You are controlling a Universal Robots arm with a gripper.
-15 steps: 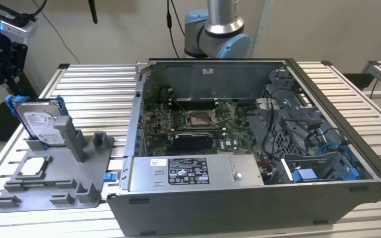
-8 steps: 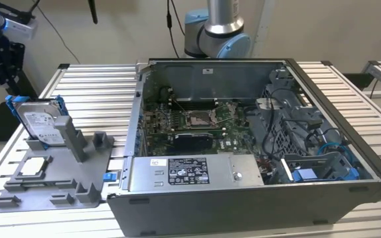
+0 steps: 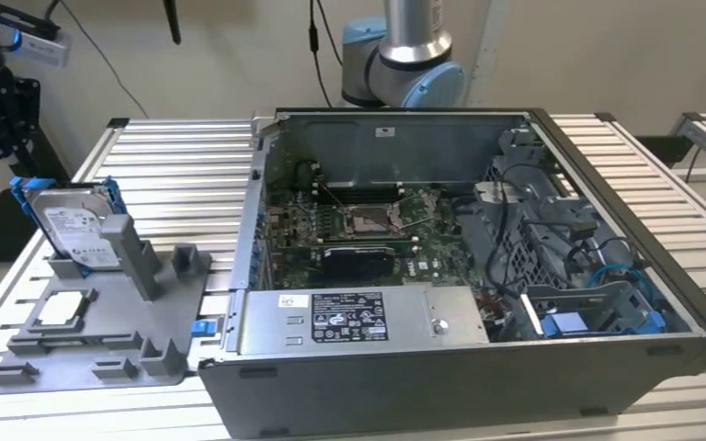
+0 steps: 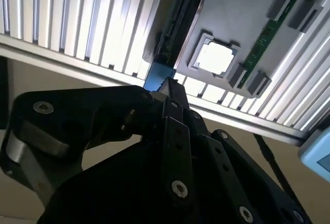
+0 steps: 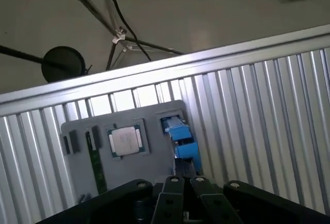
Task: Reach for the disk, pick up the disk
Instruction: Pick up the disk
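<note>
The claw [image 5: 184,168], seen in the first wrist view with fingers pressed together on nothing, hangs above the disk [image 3: 74,225], which stands upright in its grey fixture [image 3: 89,347] on the table [image 3: 169,165] beside the open computer case [image 3: 451,390]; the reach appears partial, the pickup not yet done.

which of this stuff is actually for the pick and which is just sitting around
For the job:
disk, upright in its blue caddy
gripper

Just lying about:
chip
memory stick
grey holder tray, which bears the disk
open computer case
</note>
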